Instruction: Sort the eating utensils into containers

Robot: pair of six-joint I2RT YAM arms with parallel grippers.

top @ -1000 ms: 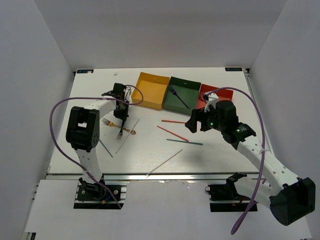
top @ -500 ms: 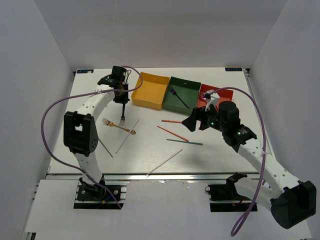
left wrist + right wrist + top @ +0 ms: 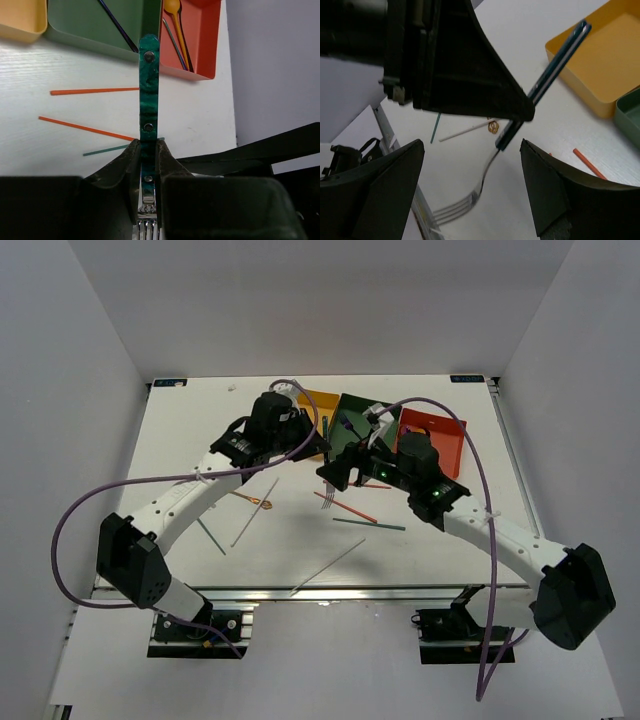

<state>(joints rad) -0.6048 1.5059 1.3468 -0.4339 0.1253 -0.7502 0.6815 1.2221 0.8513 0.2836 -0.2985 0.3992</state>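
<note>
Silver-tined, green-handled fork (image 3: 149,85) is pinched by its handle, well above the tines, by the left fingers (image 3: 125,165), which are nearly closed on it. It is held over the middle of the bench (image 3: 175,430), a little toward 12 o'clock. In the left wrist view its handle end points at the shared wall of the dark green tray (image 3: 85,35) and the red-orange tray (image 3: 202,55).

The right fingers (image 3: 375,195) are spread wide and hold nothing. They sit at about 4 o'clock of the left fingers. In the right wrist view one stands on each side of the hanging fork, with a gap on both sides.

The three trays sit in a row at 12 to 1 o'clock on the bench, with the yellow tray (image 3: 22,22) at the 9 o'clock end. An orange spoon (image 3: 176,20) and a slim silvery utensil (image 3: 172,45) lie in the red-orange tray. A dark purple handle (image 3: 117,25) lies in the dark green tray.

On the bench at 6 o'clock of the trays lie two red chopsticks (image 3: 95,91) (image 3: 85,127) and a green chopstick (image 3: 107,149). A gold fork (image 3: 255,500) lies at 8 o'clock of the left fingers, partly under the arm, just beside a pale chopstick (image 3: 255,512). A second pale stick (image 3: 328,565) lies toward the 6 o'clock edge.
</note>
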